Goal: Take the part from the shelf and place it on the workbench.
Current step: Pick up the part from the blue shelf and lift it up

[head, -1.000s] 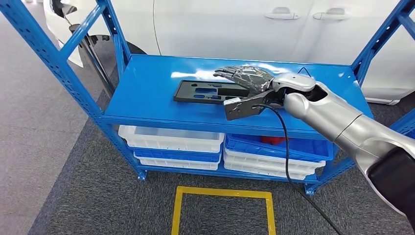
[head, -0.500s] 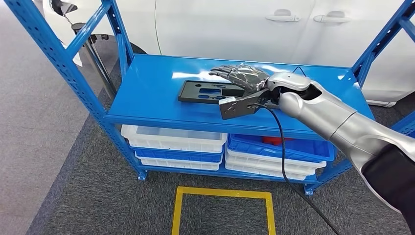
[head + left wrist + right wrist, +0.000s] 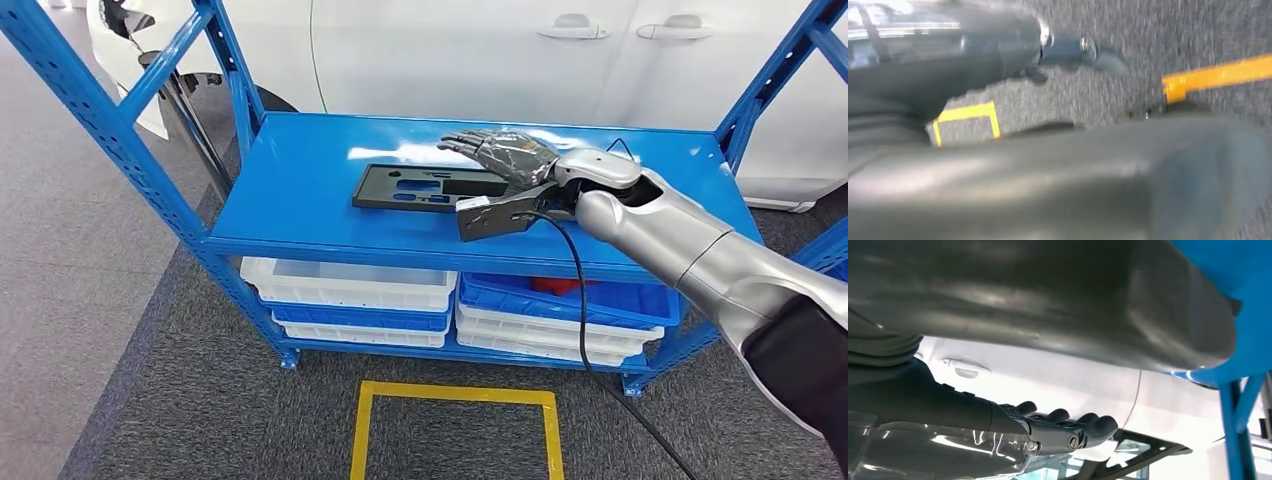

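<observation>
Reach for the part on the shelf (image 3: 300, 215), before any grasp.
The right hand (image 3: 503, 157), fingers spread and holding nothing, hovers over the near end of the flat black part (image 3: 425, 187); next, lower and close on that edge.

Car workshop: blue steel shelving (image 3: 300, 215) beside a white car (image 3: 480, 55).

open shelf top (image 3: 300, 190) around part (image 3: 425, 187), blue uprights (image 3: 235, 75) flanking
</observation>
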`<state>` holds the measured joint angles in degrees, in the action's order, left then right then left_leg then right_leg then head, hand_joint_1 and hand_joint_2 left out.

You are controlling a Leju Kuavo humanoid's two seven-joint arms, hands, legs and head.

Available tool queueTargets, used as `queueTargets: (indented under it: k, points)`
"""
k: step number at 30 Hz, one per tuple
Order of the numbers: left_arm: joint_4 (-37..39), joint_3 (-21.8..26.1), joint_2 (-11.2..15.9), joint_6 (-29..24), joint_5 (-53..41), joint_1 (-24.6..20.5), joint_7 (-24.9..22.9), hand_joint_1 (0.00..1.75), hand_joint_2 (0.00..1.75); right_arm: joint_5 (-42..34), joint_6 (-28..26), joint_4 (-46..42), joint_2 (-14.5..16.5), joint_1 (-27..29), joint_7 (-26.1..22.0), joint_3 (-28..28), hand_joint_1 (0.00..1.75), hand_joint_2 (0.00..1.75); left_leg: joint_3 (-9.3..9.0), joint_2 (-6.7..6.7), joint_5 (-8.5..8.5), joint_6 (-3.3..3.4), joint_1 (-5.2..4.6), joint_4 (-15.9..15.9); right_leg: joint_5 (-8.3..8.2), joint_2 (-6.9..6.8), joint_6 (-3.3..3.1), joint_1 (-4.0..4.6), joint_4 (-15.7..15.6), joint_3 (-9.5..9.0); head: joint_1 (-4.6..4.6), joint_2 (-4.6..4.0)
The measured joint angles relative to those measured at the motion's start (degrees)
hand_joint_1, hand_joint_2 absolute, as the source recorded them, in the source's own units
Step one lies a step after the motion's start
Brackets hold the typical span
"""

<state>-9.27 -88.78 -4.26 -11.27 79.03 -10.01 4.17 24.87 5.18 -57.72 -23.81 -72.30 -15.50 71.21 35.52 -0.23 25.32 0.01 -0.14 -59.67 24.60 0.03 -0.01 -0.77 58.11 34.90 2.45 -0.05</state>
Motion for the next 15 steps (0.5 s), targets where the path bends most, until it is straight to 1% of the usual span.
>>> queueTargets:
  k: [1,2,3,4,5,6,7,8,9,10,11,12,14,15]
  points:
    - [0.01,0.00,0.01,0.03,-0.03,-0.07,0.03,0.00,0.00,0.16,-0.13,0.10,0.06,0.03,0.03,-0.06,0.00,0.00,1.02,0.01,1.32,-0.28,0.10,-2.32,-0.04,-0.03,-0.31,-0.07,-0.10,-0.17,0.00,0.00]
    - [0.01,0.00,0.02,0.09,-0.04,-0.10,0.06,0.00,0.00,0.43,-0.27,0.16,0.11,0.14,0.06,-0.11,0.00,0.00,2.50,0.02,2.99,-0.50,0.21,-5.60,0.00,-0.05,-0.51,-0.04,-0.11,-0.26,0.00,-0.01]
    - [0.01,0.00,0.02,0.18,-0.04,-0.09,0.05,0.00,0.00,0.77,-0.46,0.20,0.11,0.43,0.10,-0.20,0.00,0.00,4.45,0.02,4.77,-0.64,0.28,-9.62,0.02,-0.04,-0.64,0.01,-0.09,-0.29,0.00,-0.01]
    - [0.01,0.00,0.02,0.25,-0.02,-0.05,0.03,0.00,0.00,1.15,-0.66,0.20,0.08,0.86,0.13,-0.32,0.00,0.00,6.19,0.02,5.90,-0.71,0.34,-12.98,0.07,0.00,-0.68,0.06,-0.08,-0.31,0.00,-0.01]
    - [0.01,0.00,0.02,0.28,0.01,0.02,-0.01,0.00,0.00,1.50,-0.82,0.20,0.01,1.33,0.14,-0.47,0.00,0.00,7.21,0.02,6.06,-0.72,0.35,-14.74,0.12,0.05,-0.70,0.09,-0.05,-0.33,0.00,-0.02]
    - [0.01,0.00,0.02,0.30,0.03,0.08,-0.04,0.00,0.00,1.80,-0.97,0.20,-0.07,1.80,0.15,-0.67,0.00,0.00,7.22,0.02,5.13,-0.62,0.35,-14.41,0.19,0.13,-0.67,0.12,-0.03,-0.39,0.00,-0.02]
    - [0.01,0.00,0.02,0.30,0.03,0.12,-0.09,0.00,0.00,2.04,-1.08,0.20,-0.14,2.16,0.16,-0.88,0.00,0.00,6.08,0.02,3.27,-0.43,0.34,-11.78,0.28,0.21,-0.61,0.13,-0.01,-0.49,0.00,-0.02]
    - [0.01,0.00,0.03,0.30,0.01,0.14,-0.14,0.00,0.00,2.32,-1.20,0.20,-0.20,2.42,0.19,-1.15,0.00,0.00,4.19,0.01,1.06,-0.12,0.31,-7.68,0.41,0.28,-0.51,0.15,0.01,-0.63,0.00,-0.01]
    - [0.02,0.00,0.05,0.32,-0.07,0.12,-0.20,0.00,0.00,2.59,-1.31,0.20,-0.25,2.61,0.25,-1.44,0.00,0.00,2.23,0.00,-0.50,0.19,0.20,-3.75,0.55,0.34,-0.34,0.26,0.05,-0.71,0.00,-0.01]
    - [0.03,0.00,0.07,0.36,-0.21,0.09,-0.25,0.00,0.00,2.87,-1.41,0.20,-0.34,2.76,0.35,-1.68,0.00,0.00,0.80,-0.03,-1.39,0.45,0.09,-0.85,0.63,0.40,-0.12,0.32,0.07,-0.72,0.01,-0.01]
    - [0.04,0.00,0.08,0.38,-0.42,0.07,-0.30,0.00,0.00,3.14,-1.45,0.17,-0.50,2.93,0.50,-1.89,0.00,0.00,-0.03,-0.06,-1.66,0.65,-0.02,0.85,0.68,0.43,0.15,0.38,0.07,-0.71,0.01,-0.01]
    - [0.05,0.00,0.09,0.38,-0.69,0.05,-0.35,0.00,0.00,3.33,-1.36,0.09,-0.71,3.10,0.64,-2.07,0.00,0.00,-0.26,-0.08,-1.38,0.80,-0.13,1.27,0.71,0.46,0.46,0.42,0.01,-0.67,0.01,-0.01]
    - [0.06,0.00,0.10,0.08,-1.18,0.04,-0.49,0.00,0.00,3.62,-0.89,-0.30,-1.15,3.37,0.82,-2.63,0.00,0.00,-0.50,-0.10,-1.41,1.29,0.00,1.82,0.88,0.42,1.12,0.32,0.01,-0.75,0.01,-0.01]
    - [0.07,0.00,0.11,-0.21,-1.43,-0.01,-0.55,0.00,0.00,3.71,-0.56,-0.52,-1.37,3.35,0.84,-3.06,0.00,0.00,-0.71,-0.10,-1.41,1.65,0.09,2.16,1.42,0.38,1.42,0.26,0.75,-0.46,0.00,-0.01]
